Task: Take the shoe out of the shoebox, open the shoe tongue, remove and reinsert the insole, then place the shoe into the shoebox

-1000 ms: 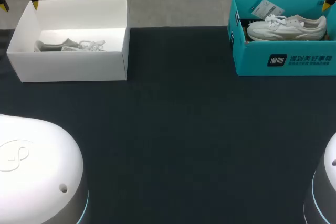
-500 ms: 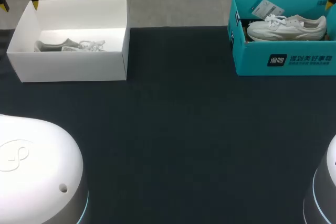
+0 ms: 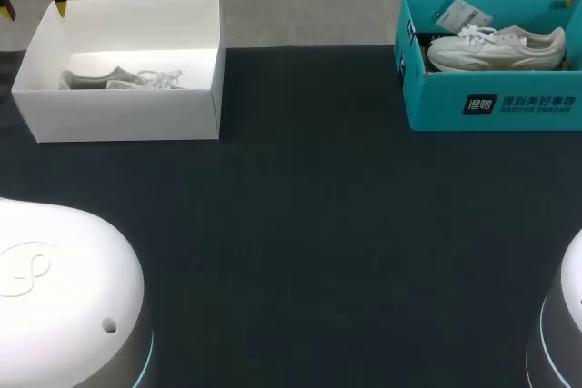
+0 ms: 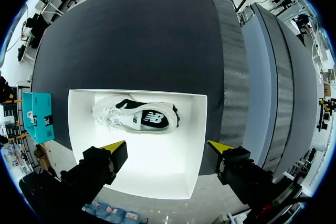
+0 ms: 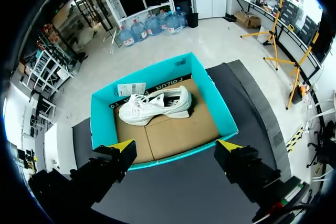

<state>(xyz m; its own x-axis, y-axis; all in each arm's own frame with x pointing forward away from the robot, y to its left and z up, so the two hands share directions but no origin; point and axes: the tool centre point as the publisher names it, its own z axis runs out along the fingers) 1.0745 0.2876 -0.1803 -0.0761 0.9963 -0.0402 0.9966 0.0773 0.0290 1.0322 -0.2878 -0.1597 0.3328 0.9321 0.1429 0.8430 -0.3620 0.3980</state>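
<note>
A robot lab: one dark-clothed bench (image 3: 309, 224), a white shoebox (image 4: 152, 169) ahead of the left gripper (image 4: 167, 146), a teal shoebox (image 5: 102, 119) ahead of the right gripper (image 5: 176, 144).

teal shoebox (image 3: 436, 106): dark characters and a square mark on its front wall | paper tag (image 3: 462, 15) inside it: print too small to read, perhaps a barcode | black-and-white shoe (image 4: 137, 119): white logo on its side

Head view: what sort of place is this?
Probably a robot lab bench staged for shoe handling: a table under dark cloth, an open white cardboard shoebox with a white-and-black sneaker, an open teal cardboard shoebox with a white sneaker, and yellow-tipped left gripper and right gripper open near them.
</note>
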